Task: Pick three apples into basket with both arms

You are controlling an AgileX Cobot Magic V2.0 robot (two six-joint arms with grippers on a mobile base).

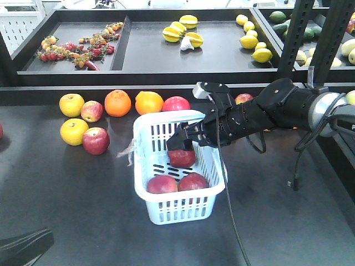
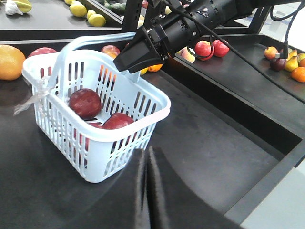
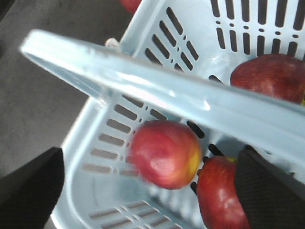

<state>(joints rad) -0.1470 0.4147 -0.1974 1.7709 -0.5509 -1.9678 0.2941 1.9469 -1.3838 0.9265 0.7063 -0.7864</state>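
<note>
Red apples (image 1: 182, 157) — all three — lie inside the basket (image 1: 145, 136) near the middle of the dark table (image 1: 55, 194). The right gripper (image 1: 183, 141) is down inside the basket, jaws apart and empty, one apple blurred beneath. Judged: release step, task nearly finished. Next, lift clear of the handle (image 3: 143, 81). The left gripper (image 2: 147, 181) rests — jaws together.

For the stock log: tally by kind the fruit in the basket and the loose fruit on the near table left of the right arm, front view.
Red apples in the basket: 3
Loose red apples: 3
Oranges: 2
Yellow fruits: 2
Total: 10
A red thing cut off at the left edge is not counted.
</note>
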